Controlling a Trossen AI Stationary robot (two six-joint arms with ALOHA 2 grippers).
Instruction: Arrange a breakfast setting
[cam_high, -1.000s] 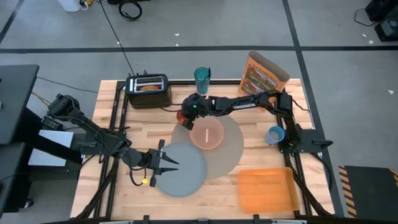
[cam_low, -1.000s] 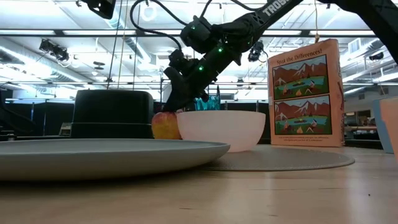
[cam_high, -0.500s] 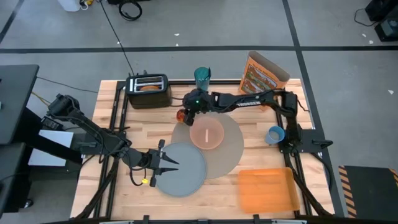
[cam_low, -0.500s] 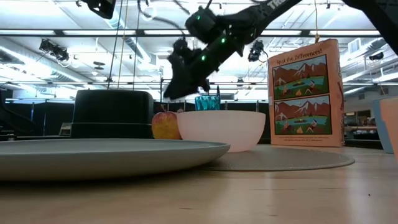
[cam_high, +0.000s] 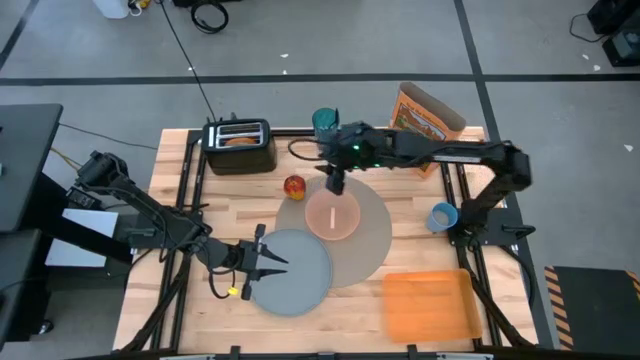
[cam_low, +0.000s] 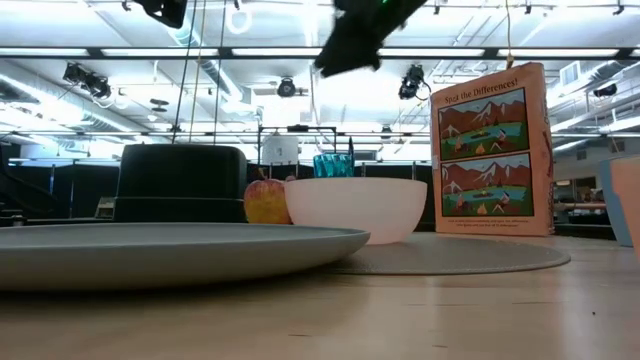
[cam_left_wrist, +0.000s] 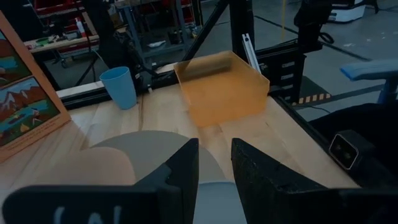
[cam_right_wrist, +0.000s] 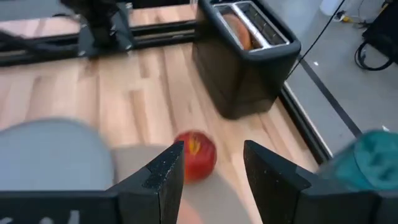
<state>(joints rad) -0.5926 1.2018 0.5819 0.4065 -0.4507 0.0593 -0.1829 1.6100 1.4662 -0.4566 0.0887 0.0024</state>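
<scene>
High view is showing the wooden desk (cam_high: 200, 200) carrying the whole setting. Largest is the round tan mat (cam_high: 375, 245), lying mid-desk; the grey-blue plate (cam_high: 295, 272) is overlapping its near-left edge, and the pink bowl (cam_high: 333, 216) is sitting on the mat. Behind, the orange cereal box (cam_high: 425, 118) is standing upright at the far edge, well to the right of the black toaster (cam_high: 240, 143), which is holding the toast ring (cam_high: 240, 141) in its slot. The apple (cam_high: 294, 186) is resting on bare wood just off the mat's far-left rim. The light-blue cup (cam_high: 442, 216) is standing well to the right.

The right claw (cam_high: 336, 178) is hanging above the bowl's far rim, fingers parted and gripping nothing. The left claw (cam_high: 270, 262) is waiting at the plate's left edge, jaws spread, empty.

The apple is looking firm, round and smooth, so likely to roll; pinching across its widest part from above seems safest.
</scene>
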